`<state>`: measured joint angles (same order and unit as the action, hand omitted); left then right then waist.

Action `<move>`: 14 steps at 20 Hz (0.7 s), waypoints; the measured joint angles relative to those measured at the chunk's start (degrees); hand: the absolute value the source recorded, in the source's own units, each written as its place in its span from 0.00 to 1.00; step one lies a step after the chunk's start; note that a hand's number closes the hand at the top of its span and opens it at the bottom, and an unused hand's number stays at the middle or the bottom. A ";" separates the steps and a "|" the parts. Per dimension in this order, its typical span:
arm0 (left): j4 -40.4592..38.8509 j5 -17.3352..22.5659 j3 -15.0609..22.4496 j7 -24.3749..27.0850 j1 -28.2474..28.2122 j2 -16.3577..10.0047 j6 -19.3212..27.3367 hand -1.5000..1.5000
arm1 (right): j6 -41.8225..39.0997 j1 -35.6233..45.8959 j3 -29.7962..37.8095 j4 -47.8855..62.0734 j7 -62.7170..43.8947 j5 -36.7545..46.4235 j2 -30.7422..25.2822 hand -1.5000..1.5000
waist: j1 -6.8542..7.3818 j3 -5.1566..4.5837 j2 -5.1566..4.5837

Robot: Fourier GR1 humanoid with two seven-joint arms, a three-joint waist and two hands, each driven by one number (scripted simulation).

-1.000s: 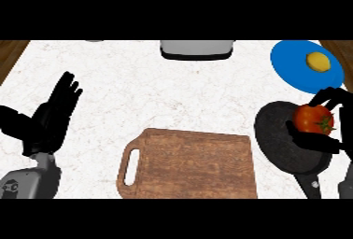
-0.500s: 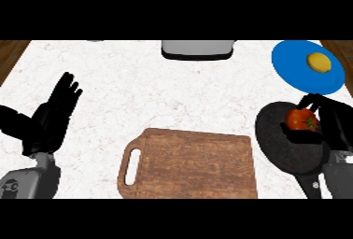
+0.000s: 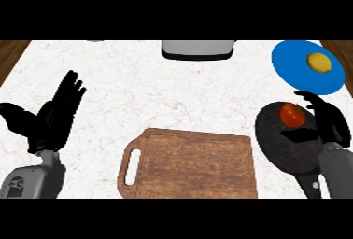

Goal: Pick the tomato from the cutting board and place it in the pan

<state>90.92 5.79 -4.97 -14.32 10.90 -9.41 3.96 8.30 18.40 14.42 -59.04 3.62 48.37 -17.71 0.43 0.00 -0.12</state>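
Two hands showed, both coming up from the lower edge. The left hand (image 3: pixel 52 119) rested near the left edge of the desk (image 3: pixel 172 88), palm turned inward, its fingers (image 3: pixel 69 93) straight, pointing up and slightly fanned, thumb spread out to the left, holding nothing. A small round mark sat on the grey left forearm (image 3: pixel 24 182), too small to read.

The right hand (image 3: pixel 331 123) hung over the right side of the pan (image 3: pixel 286 144), its grey forearm rising beside the pan's handle. Its fingers (image 3: pixel 318 103) were apart and relaxed, arching over the far rim, with the thumb pointing left across the pan below them. They were not clamped on anything.

The tomato (image 3: pixel 292 115) lay in the pan's far part, just left of the right fingers and above the thumb, in the gap between them; whether a fingertip touched it could not be told.

Beyond the right fingers lay a blue plate (image 3: pixel 300 74) carrying one yellow round item (image 3: pixel 318 61). Well left of those fingers, between the two hands, the board (image 3: pixel 193 163) lay bare, its handle slot on the side nearer the left fingers. Far off at the top edge stood a grey box (image 3: pixel 197 49).
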 measured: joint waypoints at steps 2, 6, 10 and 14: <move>-0.03 0.37 -0.66 0.01 -0.21 -0.48 -0.43 0.50 | 0.58 -0.27 1.61 1.14 3.86 -2.92 -0.08 0.00 | -0.15 -0.01 0.05; 0.14 0.96 -1.51 0.23 -1.21 -1.08 -1.15 0.50 | -1.83 -0.55 6.51 -1.01 8.67 -11.37 -0.79 0.00 | -0.59 0.02 0.19; 0.34 0.49 -1.35 0.64 -1.83 -0.68 -0.77 0.50 | -7.07 -3.09 12.58 -3.26 11.95 -21.42 -1.56 0.00 | -1.16 0.01 0.33; 2.50 0.76 -1.45 -0.47 -2.83 -0.71 -0.59 0.50 | -15.56 -7.28 18.99 -4.64 14.61 -31.57 -4.38 0.00 | -1.41 0.02 0.43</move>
<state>93.42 6.55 -6.42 -14.78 8.07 -10.12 3.37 -7.25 11.12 33.41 -63.68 18.23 16.81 -22.09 -0.98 0.02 0.31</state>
